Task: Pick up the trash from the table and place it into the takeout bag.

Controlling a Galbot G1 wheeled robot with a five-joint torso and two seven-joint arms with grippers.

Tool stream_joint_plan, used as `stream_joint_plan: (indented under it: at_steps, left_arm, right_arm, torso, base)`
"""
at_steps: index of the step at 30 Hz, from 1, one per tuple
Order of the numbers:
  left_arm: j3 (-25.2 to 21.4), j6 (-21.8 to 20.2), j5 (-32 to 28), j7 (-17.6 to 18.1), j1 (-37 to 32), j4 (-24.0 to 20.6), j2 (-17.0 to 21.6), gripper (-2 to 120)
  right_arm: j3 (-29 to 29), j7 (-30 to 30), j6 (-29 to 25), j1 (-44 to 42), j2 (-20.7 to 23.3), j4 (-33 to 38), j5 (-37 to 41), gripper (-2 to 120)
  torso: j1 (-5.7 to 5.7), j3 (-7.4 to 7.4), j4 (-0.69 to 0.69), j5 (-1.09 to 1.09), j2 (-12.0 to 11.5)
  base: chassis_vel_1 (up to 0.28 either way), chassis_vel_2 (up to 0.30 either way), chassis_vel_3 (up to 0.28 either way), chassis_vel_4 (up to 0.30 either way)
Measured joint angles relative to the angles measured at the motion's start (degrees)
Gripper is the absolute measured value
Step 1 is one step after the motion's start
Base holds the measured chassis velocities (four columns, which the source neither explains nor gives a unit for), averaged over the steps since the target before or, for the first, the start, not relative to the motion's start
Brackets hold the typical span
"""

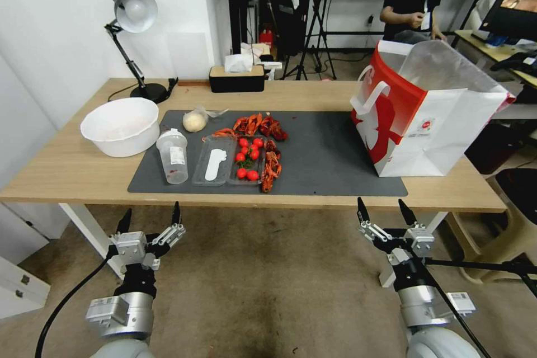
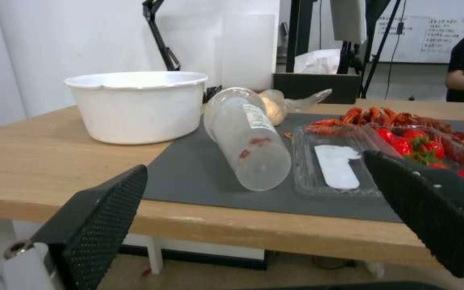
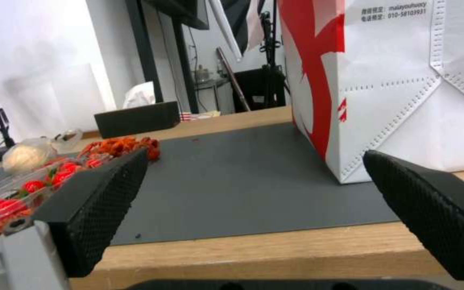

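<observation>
Clear bottle (image 1: 173,155) on mat, beyond left end effector (image 1: 150,217); right end effector (image 1: 384,212) below takeout bag (image 1: 425,117); both spread.

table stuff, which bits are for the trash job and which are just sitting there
For the job: clear bottle, bagged bun, crayfish shells, clear tray of tomatoes, takeout bag.

Just there: white bowl, desk lamp, tissue box.

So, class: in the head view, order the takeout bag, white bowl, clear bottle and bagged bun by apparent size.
1. takeout bag
2. white bowl
3. clear bottle
4. bagged bun
The bun lies slightly farther from the camera, but still looks smallest.
</observation>
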State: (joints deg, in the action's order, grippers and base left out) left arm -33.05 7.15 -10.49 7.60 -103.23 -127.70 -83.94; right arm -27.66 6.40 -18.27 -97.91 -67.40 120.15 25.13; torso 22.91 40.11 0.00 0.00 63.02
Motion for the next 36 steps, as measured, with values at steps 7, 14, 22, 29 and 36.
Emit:
stream_joint_plan:
  at_steps: [7, 14, 22, 29, 36]
  left_arm:
    - [-0.09, -0.38, -1.99, -0.04, 1.75, 0.71, 0.98, 100]
    - [-0.18, -4.22, -10.01, 0.25, 6.51, 0.16, 5.15, 100]
    - [0.23, -8.03, -25.96, 5.24, 16.98, 4.18, 18.4, 100]
    - [1.71, -9.06, -27.29, 6.85, 21.17, 7.06, 19.96, 100]
    - [2.25, -9.04, -26.22, 8.0, 22.37, 9.0, 19.14, 100]
  right_arm:
    - [0.0, 0.05, -0.08, -0.64, -0.84, 0.65, -0.94, 100]
    - [0.01, 0.06, -0.2, -0.71, -1.07, 0.53, -1.86, 100]
    - [-0.03, 0.32, 0.4, -0.59, -0.46, 1.14, -2.64, 100]
    - [1.11, 0.47, 1.21, 0.29, 0.52, 1.11, -3.51, 100]
    - [3.22, 0.89, 2.33, 2.16, 1.63, 0.6, -3.99, 100]
  torso:
    - [0.0, 0.0, 0.0, 0.0, 0.0]
    - [0.01, 0.0, 0.0, 0.0, 0.0]
    - [0.01, 0.0, -0.02, -0.01, 0.0]
    - [0.01, 0.0, -0.03, -0.01, 0.0]
    - [0.01, 0.01, 0.01, 0.0, 0.0]
  base:
    - [0.0, 0.0, 0.0, 0.0]
    - [0.0, 0.0, 0.0, 0.0]
    - [0.0, 0.0, 0.0, 0.0]
    - [0.0, 0.0, 0.0, 0.0]
    - [0.0, 0.0, 0.0, 0.0]
